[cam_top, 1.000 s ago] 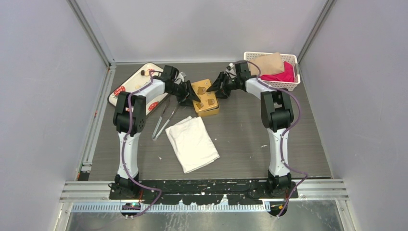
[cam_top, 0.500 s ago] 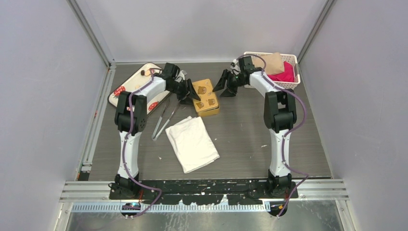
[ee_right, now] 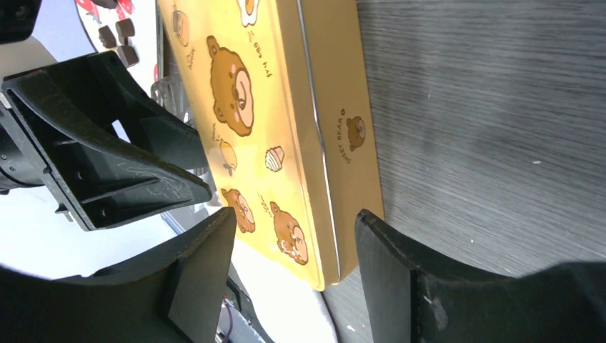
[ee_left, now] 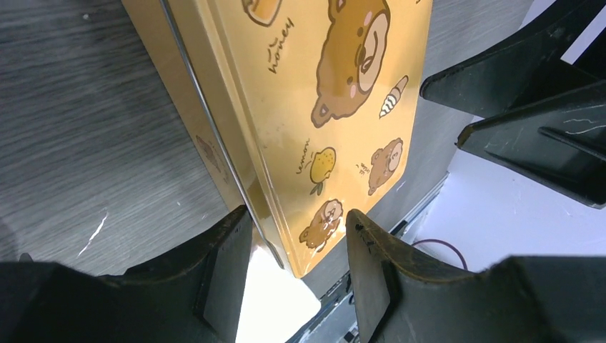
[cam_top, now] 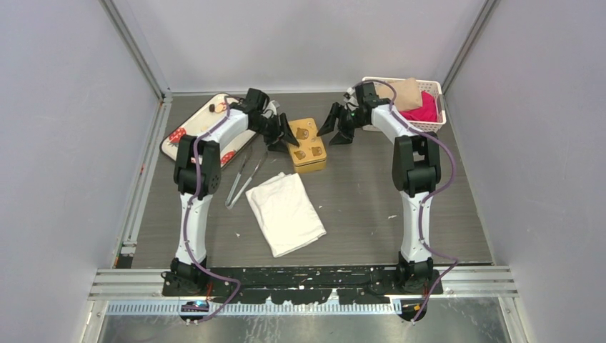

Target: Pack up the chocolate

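Note:
The gold tin [cam_top: 306, 145] stands closed, its lid printed with bears, and also shows in the left wrist view [ee_left: 321, 107] and the right wrist view [ee_right: 271, 128]. My left gripper [cam_top: 281, 134] is open and empty at the tin's left side [ee_left: 296, 221]. My right gripper [cam_top: 336, 127] is open and empty, a little off the tin's right side [ee_right: 293, 221]. A few small dark-brown chocolate pieces [ee_right: 121, 39] lie on the white tray; one shows in the top view [cam_top: 213, 108]. Anything inside the tin is hidden by the lid.
The white tray with strawberry prints [cam_top: 187, 127] lies at the back left. Metal tongs [cam_top: 243, 177] and a folded white cloth [cam_top: 286, 212] lie in front of the tin. A white basket [cam_top: 429, 127] with red and tan cloths stands at the back right.
My right gripper has drawn back from the tin, to the right and away from its edge. My left gripper has shifted slightly toward the back along the tin's left side.

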You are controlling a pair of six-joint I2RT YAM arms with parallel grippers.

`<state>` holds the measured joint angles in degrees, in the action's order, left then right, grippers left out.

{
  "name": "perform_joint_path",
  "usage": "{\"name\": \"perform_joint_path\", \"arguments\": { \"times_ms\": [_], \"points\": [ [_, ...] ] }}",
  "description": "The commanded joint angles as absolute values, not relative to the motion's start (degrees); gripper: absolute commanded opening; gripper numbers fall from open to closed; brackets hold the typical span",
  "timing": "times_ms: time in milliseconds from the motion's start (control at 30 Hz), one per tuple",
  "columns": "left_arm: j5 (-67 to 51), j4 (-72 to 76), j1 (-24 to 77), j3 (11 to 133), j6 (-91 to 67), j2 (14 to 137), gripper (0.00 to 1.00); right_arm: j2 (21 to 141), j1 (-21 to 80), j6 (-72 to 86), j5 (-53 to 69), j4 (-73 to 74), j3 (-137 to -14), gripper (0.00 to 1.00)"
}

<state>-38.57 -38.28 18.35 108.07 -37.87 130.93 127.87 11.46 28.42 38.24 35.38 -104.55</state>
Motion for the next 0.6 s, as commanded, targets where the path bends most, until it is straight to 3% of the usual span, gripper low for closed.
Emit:
{"name": "perform_joint_path", "arguments": {
  "times_ms": [0,300,567],
  "points": [
    [-38.91,-40.92,19.11,112.19,-36.10,132.17,0.52,128.17,11.86,29.59,41.21,32.98,-106.39,0.67],
    [-37.62,-42.76,19.20,111.81,-35.21,131.66,0.52,129.20,11.85,29.49,40.69,33.18,-106.56,0.67],
    [-35.15,-45.10,19.16,110.64,-34.24,129.65,0.54,126.81,11.79,26.32,33.21,37.31,-106.84,0.68]
  ]
}}
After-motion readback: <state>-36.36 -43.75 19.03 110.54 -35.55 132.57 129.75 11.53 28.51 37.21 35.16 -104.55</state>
